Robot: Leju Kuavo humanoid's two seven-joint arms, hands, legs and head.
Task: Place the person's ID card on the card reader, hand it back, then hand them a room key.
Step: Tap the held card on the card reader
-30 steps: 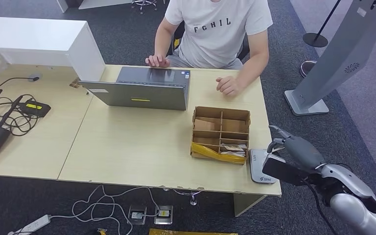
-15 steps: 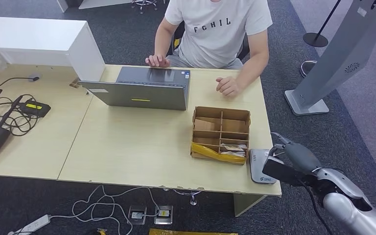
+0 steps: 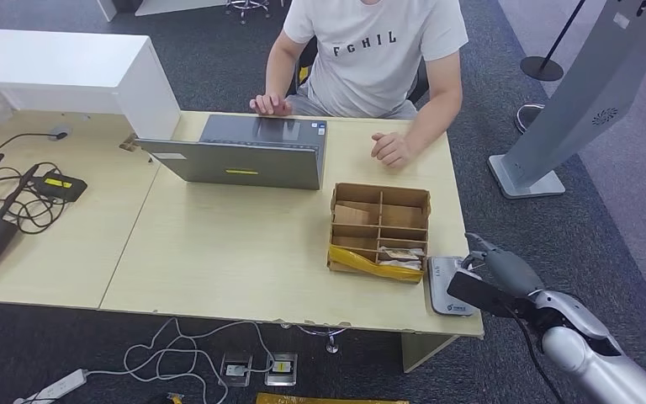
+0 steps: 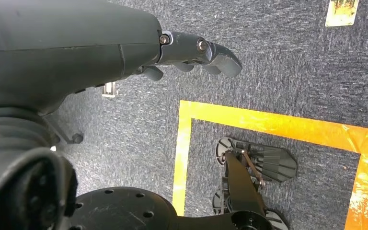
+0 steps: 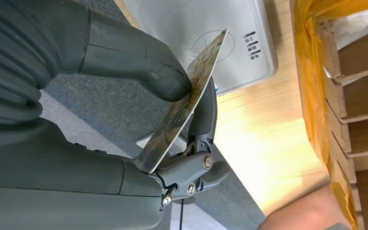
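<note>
Behind right robot hand [image 3: 498,268], card reader [image 3: 447,286] half hidden.

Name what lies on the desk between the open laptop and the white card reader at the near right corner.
In the head view, the compartmented cardboard box with yellow tape along its near side sits between the laptop and the card reader.

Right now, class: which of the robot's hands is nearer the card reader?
The right. The right hand holds the ID card just above the card reader at the desk's corner. The left hand hangs over the carpet, away from the desk.
</note>
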